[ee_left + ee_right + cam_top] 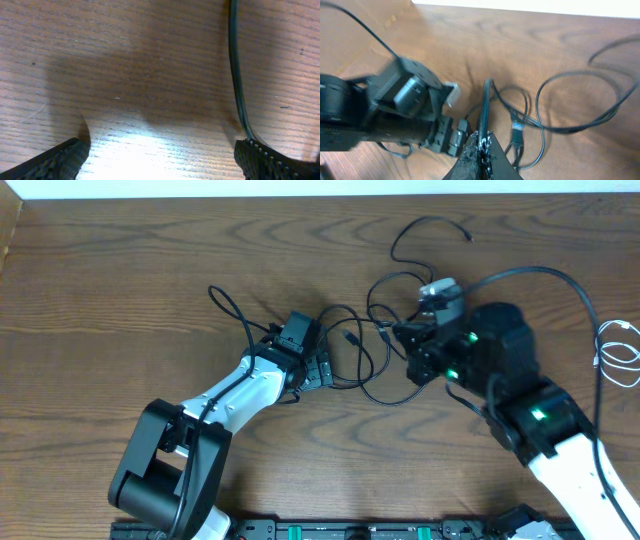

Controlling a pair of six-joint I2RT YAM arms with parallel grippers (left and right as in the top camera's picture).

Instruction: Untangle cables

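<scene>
- The right gripper [482, 142] is clamped on a black cable [484, 107], which runs lengthwise away from its tips.
- The tangle [360, 355] lies on the table [120, 260] between both grippers.
- The left gripper [160, 157] is spread wide and empty, a strand [235, 75] just beside one finger [270, 160].

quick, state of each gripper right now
left gripper: open, holding nothing
right gripper: closed on a black cable
</scene>
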